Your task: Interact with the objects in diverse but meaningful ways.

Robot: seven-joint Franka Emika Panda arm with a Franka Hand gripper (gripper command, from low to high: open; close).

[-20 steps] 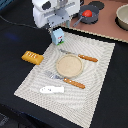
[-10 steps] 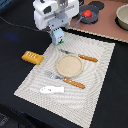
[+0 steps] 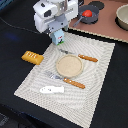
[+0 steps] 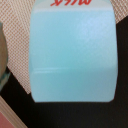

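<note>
The pincer (image 3: 59, 36) is open around the milk carton (image 3: 59, 37), which stands at the far left corner of the striped mat (image 3: 97, 75) on the tabletop (image 3: 15, 45); the wrist view is filled by the carton's pale blue face. The bread loaf (image 3: 31, 57) lies just left of the mat, the white fish (image 3: 52, 89) on its near part, and the tomato (image 3: 89, 14) and pot (image 3: 122, 17) sit far off on the right
</note>
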